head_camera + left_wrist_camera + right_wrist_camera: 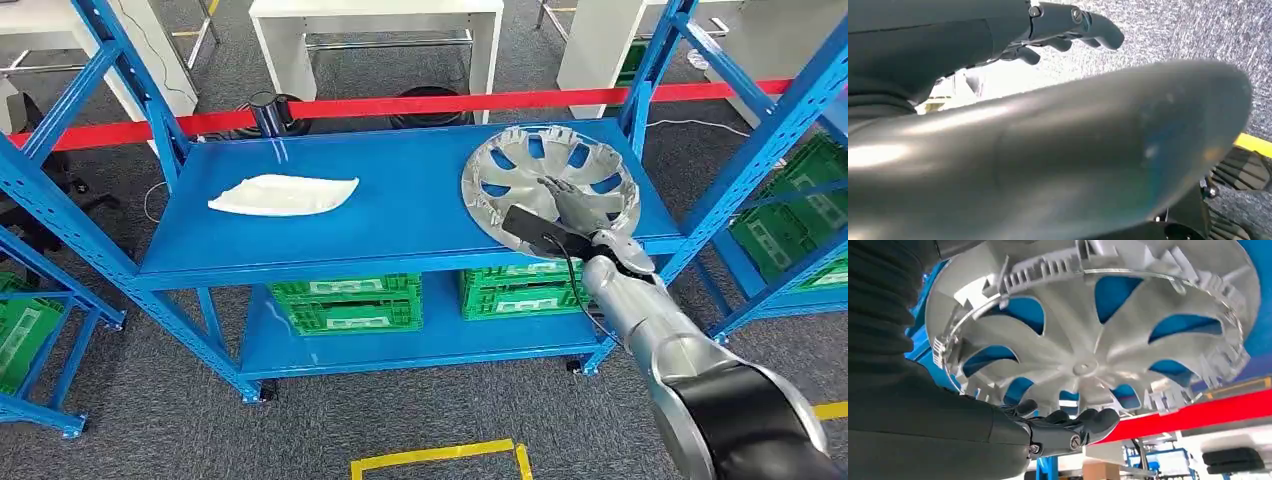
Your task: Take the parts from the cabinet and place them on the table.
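Observation:
A silver wheel cover (540, 160) lies tilted at the right end of the blue cabinet's top shelf (400, 225), its near rim over the shelf edge. My right hand (578, 208) reaches into its hollow side. In the right wrist view my fingers (1068, 427) press against the spokes of the wheel cover (1083, 365). A flat white part (283, 194) rests on the left half of the same shelf. My left hand (1068, 25) hangs over the grey carpet, fingers apart, holding nothing.
Green crates (345, 300) stand on the lower shelf. Blue uprights (650, 80) frame the shelf, and more blue racks flank it on both sides. A red barrier tape (400, 105) runs behind, with a white table (375, 10) beyond. Yellow tape (440, 458) marks the floor.

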`<action>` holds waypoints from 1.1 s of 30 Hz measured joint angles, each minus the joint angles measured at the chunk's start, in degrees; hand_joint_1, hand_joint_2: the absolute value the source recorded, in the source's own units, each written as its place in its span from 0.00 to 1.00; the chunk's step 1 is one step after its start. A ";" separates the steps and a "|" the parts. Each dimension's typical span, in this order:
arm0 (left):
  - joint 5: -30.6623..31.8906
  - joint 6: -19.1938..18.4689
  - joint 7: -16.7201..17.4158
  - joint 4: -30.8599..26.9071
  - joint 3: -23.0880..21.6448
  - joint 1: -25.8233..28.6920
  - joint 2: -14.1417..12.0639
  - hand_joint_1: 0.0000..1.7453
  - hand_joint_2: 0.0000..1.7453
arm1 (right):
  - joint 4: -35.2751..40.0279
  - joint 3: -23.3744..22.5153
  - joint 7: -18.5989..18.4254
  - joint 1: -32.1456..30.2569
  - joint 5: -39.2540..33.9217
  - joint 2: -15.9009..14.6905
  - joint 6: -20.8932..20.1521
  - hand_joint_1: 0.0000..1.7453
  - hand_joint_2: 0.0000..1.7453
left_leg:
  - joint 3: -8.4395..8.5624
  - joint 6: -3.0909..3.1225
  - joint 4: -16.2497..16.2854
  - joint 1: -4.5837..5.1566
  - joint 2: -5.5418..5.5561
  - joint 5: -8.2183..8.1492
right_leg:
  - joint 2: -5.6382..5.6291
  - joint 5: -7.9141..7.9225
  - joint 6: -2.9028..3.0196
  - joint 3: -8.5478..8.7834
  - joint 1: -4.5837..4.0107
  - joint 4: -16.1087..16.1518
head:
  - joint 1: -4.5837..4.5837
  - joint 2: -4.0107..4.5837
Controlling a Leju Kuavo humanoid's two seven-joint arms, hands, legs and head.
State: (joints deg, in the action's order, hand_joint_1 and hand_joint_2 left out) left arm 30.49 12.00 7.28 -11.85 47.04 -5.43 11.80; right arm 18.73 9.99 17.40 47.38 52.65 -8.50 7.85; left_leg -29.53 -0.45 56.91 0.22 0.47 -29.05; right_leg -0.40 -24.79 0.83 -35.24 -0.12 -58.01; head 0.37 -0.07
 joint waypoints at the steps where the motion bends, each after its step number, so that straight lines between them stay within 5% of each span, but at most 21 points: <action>1: -0.02 0.00 0.00 0.00 0.18 -0.04 0.00 0.00 0.00 | -0.07 0.00 -0.13 -0.17 0.07 0.00 0.02 0.00 1.00 | 0.00 0.00 0.00 0.00 0.00 0.00 | 0.00 0.00 0.00 0.00 0.00 0.00 | 0.00 0.00; 21: -1.07 -0.35 0.00 0.00 1.31 -0.26 0.02 0.00 0.00 | -0.17 1.66 -3.85 -0.73 6.71 -0.15 -0.90 0.00 1.00 | -0.01 0.00 0.00 0.00 0.00 0.00 | 0.00 0.00 0.00 0.00 0.01 0.00 | 0.00 0.00; 23: -1.20 -0.37 0.00 0.00 1.42 -0.27 0.02 0.00 0.00 | -0.17 2.12 -4.52 -0.71 7.82 -0.15 -1.03 0.11 1.00 | -0.01 0.00 0.00 0.00 0.01 0.00 | 0.01 0.00 0.00 0.00 0.01 0.00 | 0.00 0.00; 24: -1.24 -0.44 0.00 0.00 1.53 -0.27 0.02 0.00 0.00 | -0.17 2.36 -4.92 -0.71 8.20 -0.15 -1.05 0.95 1.00 | -0.01 0.00 0.00 0.00 0.01 0.00 | 0.01 0.00 0.00 0.00 0.01 0.00 | 0.00 -0.02; 33: -0.48 0.07 0.00 -0.04 1.68 -0.37 0.02 0.00 0.00 | -0.37 3.39 -5.64 -0.62 9.22 -0.17 -2.58 1.00 1.00 | -0.01 0.00 0.00 0.00 0.01 0.00 | 0.01 0.00 0.00 0.01 0.01 0.00 | 0.00 0.00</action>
State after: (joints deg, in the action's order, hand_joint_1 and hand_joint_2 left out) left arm 30.01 12.07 7.28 -11.89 48.72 -5.79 11.82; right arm 18.36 13.38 11.76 46.76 61.88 -8.68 5.27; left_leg -29.54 -0.44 56.91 0.23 0.48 -29.05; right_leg -0.40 -24.79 0.83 -35.23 -0.11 -58.01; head 0.37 -0.07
